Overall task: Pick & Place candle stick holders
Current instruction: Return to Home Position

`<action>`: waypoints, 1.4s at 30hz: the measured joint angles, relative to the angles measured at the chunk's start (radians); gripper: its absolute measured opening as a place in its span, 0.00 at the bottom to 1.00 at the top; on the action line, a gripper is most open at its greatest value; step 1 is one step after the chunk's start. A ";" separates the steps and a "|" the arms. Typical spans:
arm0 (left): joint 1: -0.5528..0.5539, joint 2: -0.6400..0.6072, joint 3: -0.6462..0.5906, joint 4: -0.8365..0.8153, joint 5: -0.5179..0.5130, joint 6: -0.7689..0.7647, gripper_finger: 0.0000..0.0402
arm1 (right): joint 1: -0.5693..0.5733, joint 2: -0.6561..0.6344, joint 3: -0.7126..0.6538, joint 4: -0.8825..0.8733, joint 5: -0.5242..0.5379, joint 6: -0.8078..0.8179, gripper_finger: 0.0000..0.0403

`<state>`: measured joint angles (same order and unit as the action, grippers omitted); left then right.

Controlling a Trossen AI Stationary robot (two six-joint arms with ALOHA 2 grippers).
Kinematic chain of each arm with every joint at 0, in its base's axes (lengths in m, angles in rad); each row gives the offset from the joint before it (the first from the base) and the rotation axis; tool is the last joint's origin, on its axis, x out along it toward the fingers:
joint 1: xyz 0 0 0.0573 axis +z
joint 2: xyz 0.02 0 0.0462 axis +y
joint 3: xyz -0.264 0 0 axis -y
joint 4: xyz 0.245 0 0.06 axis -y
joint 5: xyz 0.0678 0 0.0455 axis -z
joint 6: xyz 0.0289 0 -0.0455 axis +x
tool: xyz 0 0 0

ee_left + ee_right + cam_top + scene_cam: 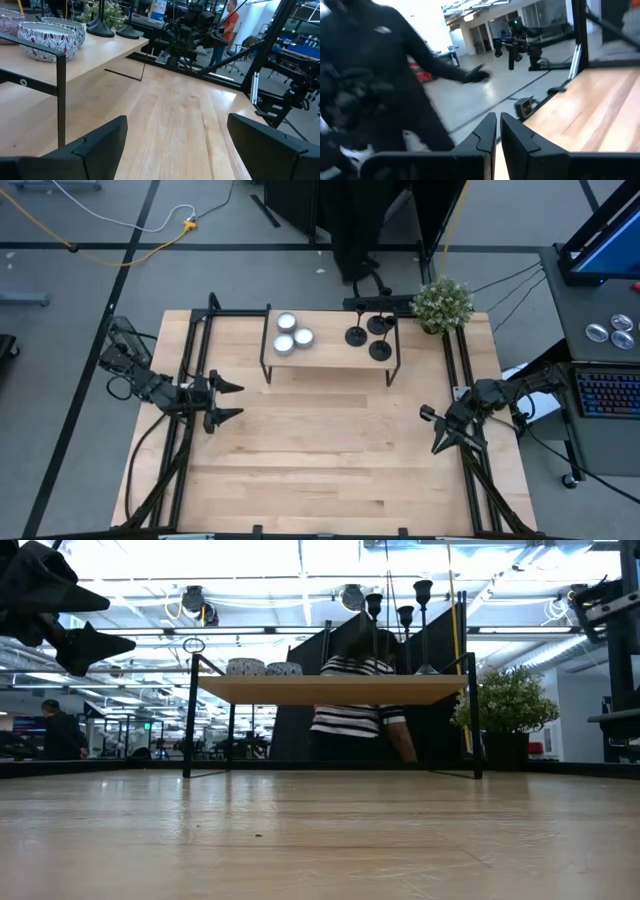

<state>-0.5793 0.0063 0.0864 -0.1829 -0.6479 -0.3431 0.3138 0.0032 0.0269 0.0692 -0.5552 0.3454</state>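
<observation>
A robotics lab: floor cables (155,245), a keyboard (606,393), another arm rig (516,39), industrial ceiling lights (300,560).

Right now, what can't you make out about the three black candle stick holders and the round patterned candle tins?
Left wrist view: the picture's edge cuts the stems off the black candle stick holders; only three bases show.
High view: the round patterned candle tins are too small to show their pattern.
Right wrist view: a dark-clad person is blurred.
</observation>
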 joint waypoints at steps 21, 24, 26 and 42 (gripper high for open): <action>0.000 0.000 0.000 0.000 -0.001 -0.002 0.87 | -0.001 0.077 -0.002 -0.020 0.688 -0.464 0.04; 0.000 0.000 0.000 0.000 -0.001 -0.001 0.87 | -0.001 0.077 -0.002 -0.018 0.756 -0.463 0.04; 0.000 0.000 0.000 0.000 -0.001 -0.001 0.87 | -0.001 0.076 -0.002 -0.016 0.763 -0.472 0.04; 0.000 0.000 0.000 0.001 -0.001 -0.001 0.87 | -0.001 0.077 -0.003 -0.013 0.763 -0.548 0.04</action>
<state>-0.5793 0.0063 0.0868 -0.1822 -0.6487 -0.3439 0.3130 0.0799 0.0242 0.0559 0.2081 -0.2029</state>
